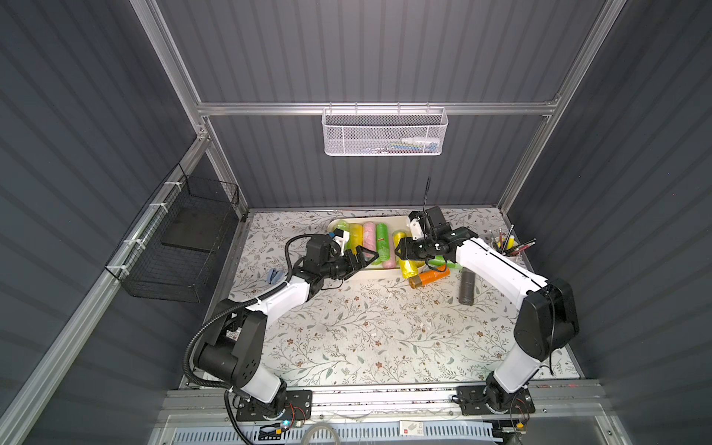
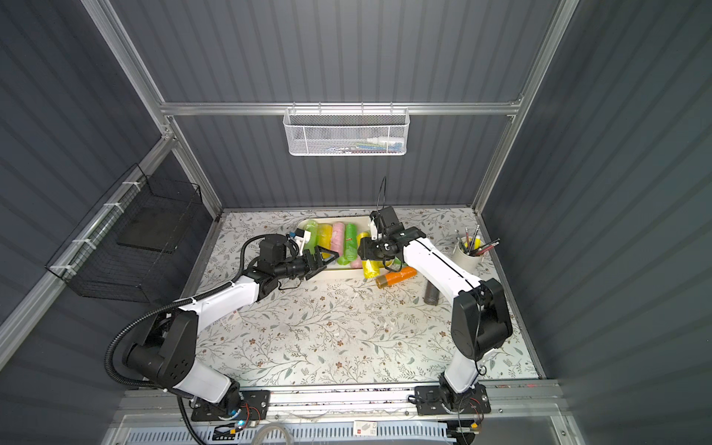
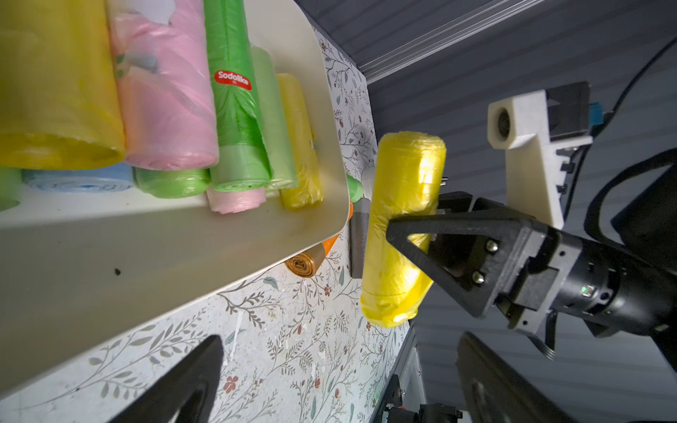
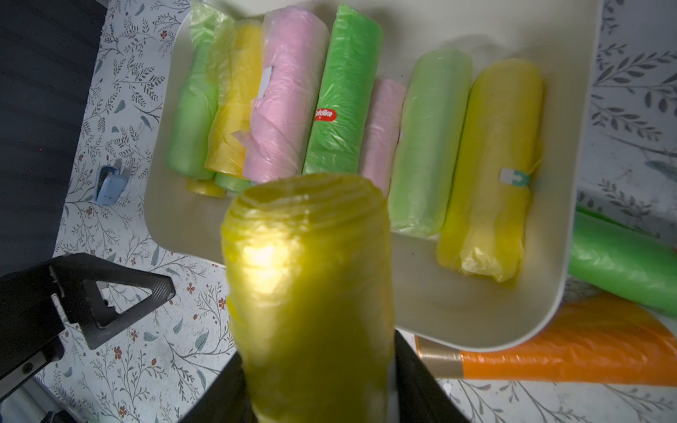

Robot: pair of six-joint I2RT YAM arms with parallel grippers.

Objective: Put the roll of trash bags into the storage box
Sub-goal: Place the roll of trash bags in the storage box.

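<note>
Several rolls (image 4: 344,95) already boxed, one more held just short of it.
The left gripper (image 1: 361,262) is held empty, jaws wide apart, by the near left corner of the storage box (image 4: 458,293), which is set at the far edge of the worktop (image 1: 366,327). A yellow roll (image 3: 403,219) is clamped in the right gripper (image 1: 400,252) above the near right corner, not yet lowered in. An orange roll (image 1: 431,278), a green roll (image 1: 439,264) and a grey roll (image 1: 467,287) are left outside.

The left arm (image 1: 277,298) and right arm (image 1: 497,266) pair glossy white links with bulky black joint housings. A black corrugated hose (image 1: 186,356) trails along the left one. Black hollow-triangle fingers (image 3: 458,221) carry two silver screws (image 3: 492,246), near a white camera mount (image 3: 527,146).
</note>
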